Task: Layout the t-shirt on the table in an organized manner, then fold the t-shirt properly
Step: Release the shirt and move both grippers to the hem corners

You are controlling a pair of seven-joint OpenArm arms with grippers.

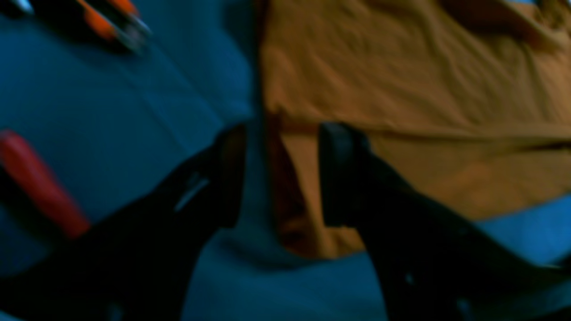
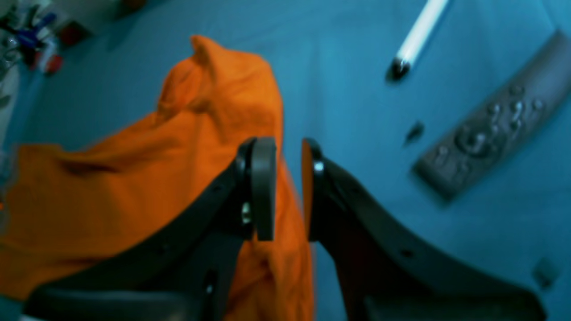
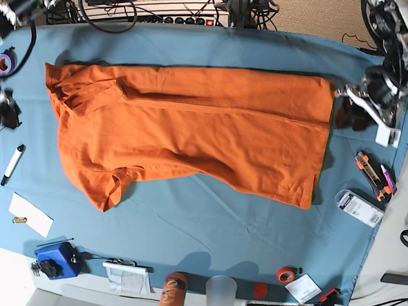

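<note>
Across the blue table [image 3: 186,221] the orange t-shirt [image 3: 192,124] lies spread out, the left gripper [image 1: 281,174] released over its hem, the right gripper [image 2: 287,191] hanging above the table, beside a remote [image 2: 495,133] and marker [image 3: 11,163].

The left gripper [image 1: 281,174] hung with its two dark fingers [image 1: 343,174] spread apart, nothing between them, its arm reaching in from the base view's right edge. The right gripper [image 2: 283,189] held its fingers [image 2: 263,187] slightly parted; whether they pinched anything could not be told.
</note>
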